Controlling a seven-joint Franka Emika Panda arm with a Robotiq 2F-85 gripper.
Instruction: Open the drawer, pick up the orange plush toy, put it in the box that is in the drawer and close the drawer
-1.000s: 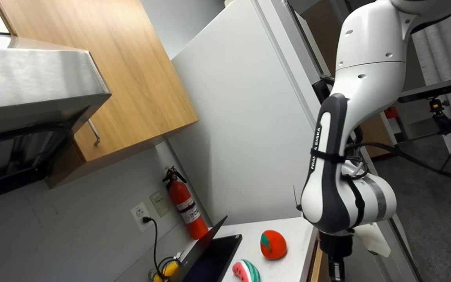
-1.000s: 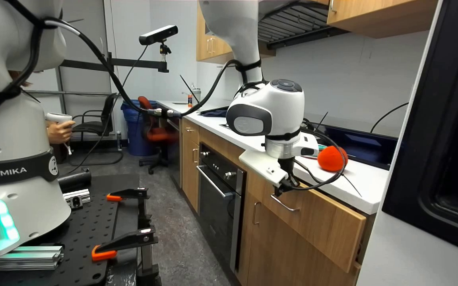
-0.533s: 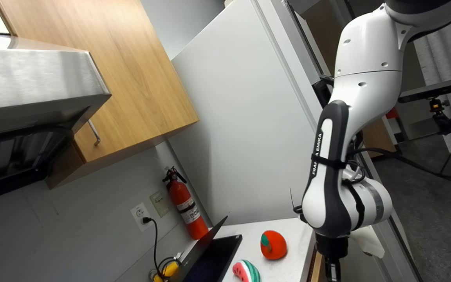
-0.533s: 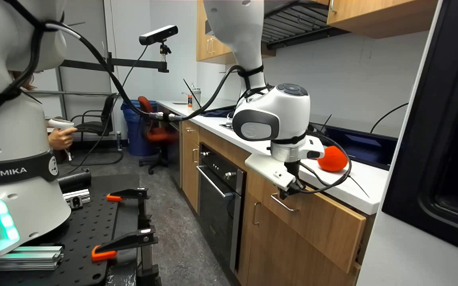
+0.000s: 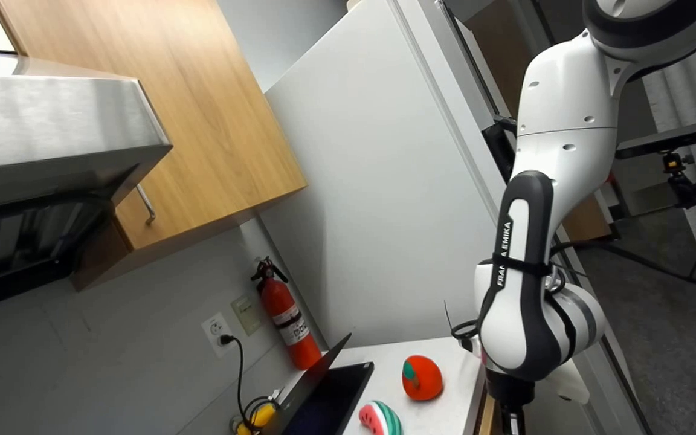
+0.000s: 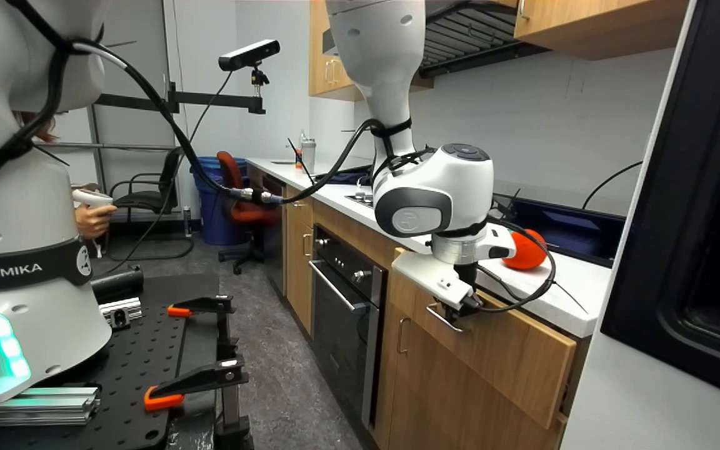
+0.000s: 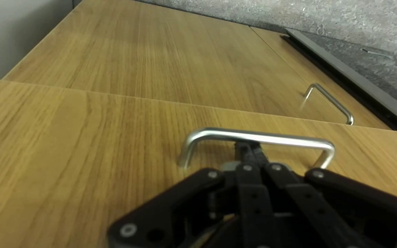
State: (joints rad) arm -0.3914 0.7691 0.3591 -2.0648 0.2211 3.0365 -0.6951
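The black metal end effector [image 7: 248,148] is at the wide, tan wooden drawer [image 6: 504,356]. Its two thin, dark fingers [image 7: 253,196] are pressed together, with nothing showing between them. The tips go in behind the long, silver metal handle [image 7: 264,137], near its middle, so the bar crosses in front of them. It looks like a hook: it does not need to pinch, just to pull. The middle seems a good spot, since pulling on one end could make the drawer go crooked. Whether the tips touch the bar is too hard to tell.

In an exterior view, the drawer sticks out a little from the tan wooden cabinet [image 6: 454,406], so it is a bit open. The job now is probably to pull it wider, to make room for a toy. If the tips slide up, the hook may slip off.

The round, soft, orange-red toy with a green spot [image 5: 422,377] sits on the flat white surface [image 5: 458,399] over the drawer. It likely waits there because the end effector is busy. The box does not show; it should be inside the drawer.
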